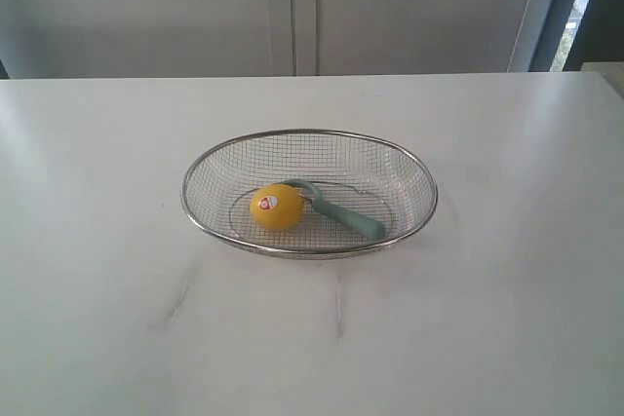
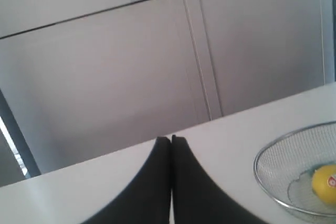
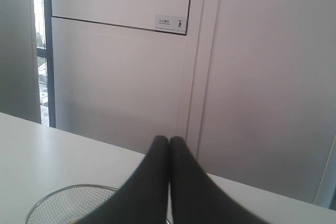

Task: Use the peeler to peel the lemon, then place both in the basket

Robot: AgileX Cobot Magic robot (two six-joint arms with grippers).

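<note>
Currently, nearest the wrist cams: left gripper (image 2: pixel 171 139) has its fingers pressed together w/ nothing between them. Right gripper (image 3: pixel 168 139) is the same, fingers closed on air. Both hang above the table (image 1: pixel 117 319), well apart from the work. Neither arm shows in the exterior view.

Mid-table: basket (image 1: pixel 292 252) sits upright, near rim facing the camera. The lemon (image 1: pixel 277 207) lies inside it, left of centre, sticker facing out. The skin looks whole on the visible side; the far side can't be checked. The peeler (image 1: pixel 349 218) also lies in the basket, handle running toward the right rim and blade head tucked behind the lemon, apparently touching it.

Handling, by judgement:
- Lemon: firm, light, round, waxy skin. Likely to roll or slip, so take it across the widest part, jaws square.
- Peeler: light, stiff, slim, flat on the mesh, so little clearance under it. Pinch at mid-handle, away from the blade.
- Basket: light, rigid wire. May slide if nudged, and the mesh could snag a fingertip.

Count: lemon x1, peeler x1, basket x1, grippers x2.

Far side: pale wall panels (image 1: pixel 292 7) w/ a small sign (image 3: pixel 170 23), text too small to read.
</note>
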